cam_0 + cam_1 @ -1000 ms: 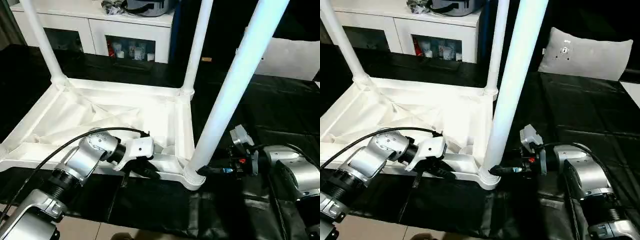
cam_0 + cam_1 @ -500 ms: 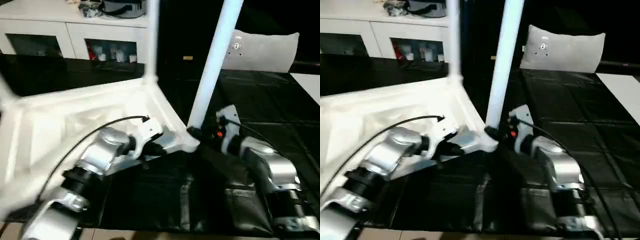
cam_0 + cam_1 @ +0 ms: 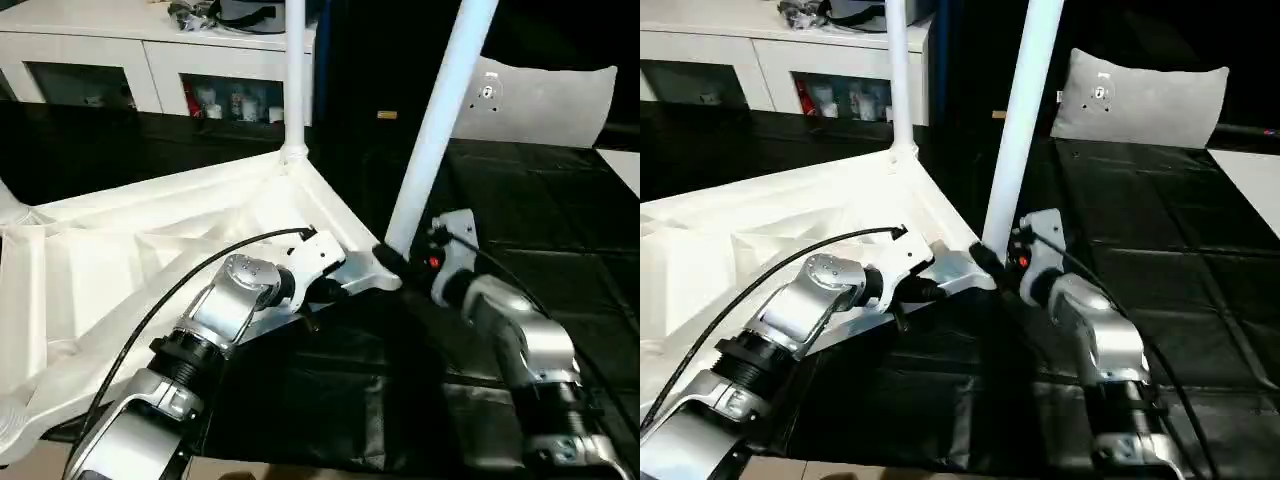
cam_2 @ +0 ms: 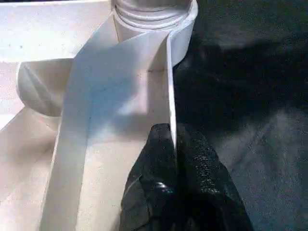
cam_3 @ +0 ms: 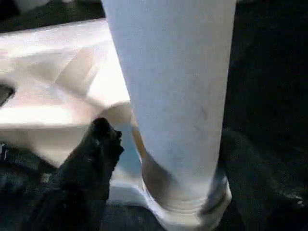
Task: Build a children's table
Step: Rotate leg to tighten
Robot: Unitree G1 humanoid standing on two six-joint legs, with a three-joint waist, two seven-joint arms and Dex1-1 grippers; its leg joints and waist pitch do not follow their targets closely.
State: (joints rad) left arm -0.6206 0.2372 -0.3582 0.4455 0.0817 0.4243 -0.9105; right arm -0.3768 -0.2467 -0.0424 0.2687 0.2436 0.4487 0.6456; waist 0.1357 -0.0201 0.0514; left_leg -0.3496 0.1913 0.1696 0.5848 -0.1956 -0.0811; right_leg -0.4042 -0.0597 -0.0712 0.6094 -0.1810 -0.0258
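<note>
The white tabletop (image 3: 150, 250) lies upside down on the black sheet, ribbed underside up and set at an angle to me. Three white legs stand upright in its corner sockets, one at the left, one at the far corner (image 3: 295, 80) and one at the near right corner (image 3: 440, 130). My left gripper (image 3: 318, 292) is shut on the tabletop's thin rim wall (image 4: 169, 86), just beside the near leg's socket. My right gripper (image 3: 388, 262) is at the base of that leg (image 5: 173, 86). Its fingers (image 5: 98, 154) straddle the leg, open, with a gap showing between finger and leg.
A white cabinet with glass doors (image 3: 150, 60) stands behind the tabletop. A grey pillow (image 3: 545, 100) lies at the back right. A black sheet (image 3: 570, 240) covers the floor. My left arm's black cable (image 3: 180, 285) arcs over the tabletop.
The tabletop has swung round, so the gripped corner and its leg now lie farther from me, and both grippers have gone with it. The head view has shifted too.
</note>
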